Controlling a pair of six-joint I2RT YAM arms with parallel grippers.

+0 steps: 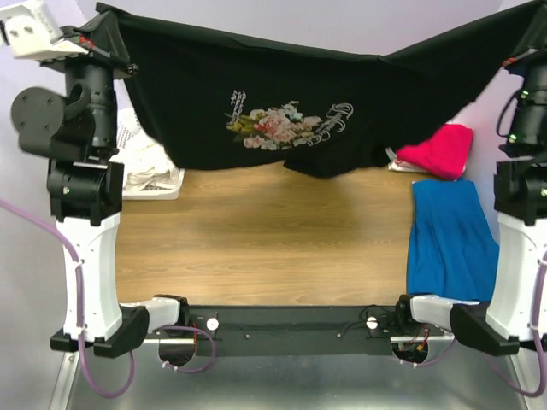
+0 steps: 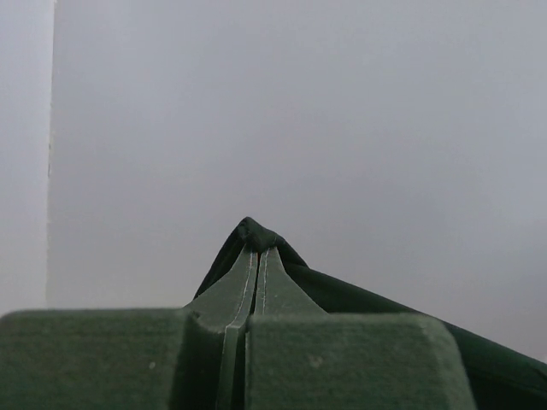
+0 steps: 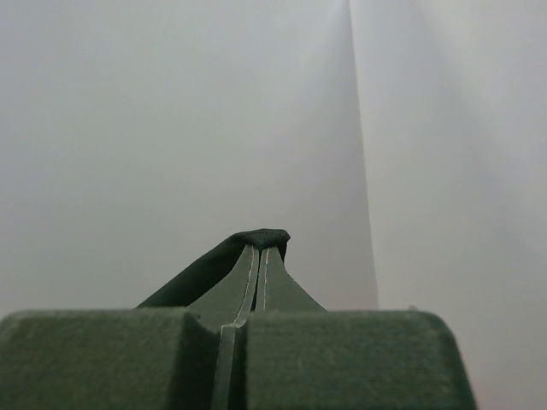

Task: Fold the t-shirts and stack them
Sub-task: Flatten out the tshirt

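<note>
Top external view: the black t-shirt (image 1: 282, 94) hangs spread between both arms over the far part of the table (image 1: 256, 248), probably so it can be laid flat. The left pincer (image 2: 258, 246) and right pincer (image 3: 261, 246) each clamp its upper edge. The bare wood beneath gives room, bounded by the basket (image 1: 137, 132) on the left and by the red t-shirt (image 1: 444, 149) and blue cloth (image 1: 449, 243) on the right.

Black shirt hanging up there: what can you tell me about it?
The black shirt is soft cloth with a pink floral print and white lettering. It hangs spread wide in the air, sagging in the middle, over the table. The left gripper and the right gripper each pinch an upper corner.
</note>
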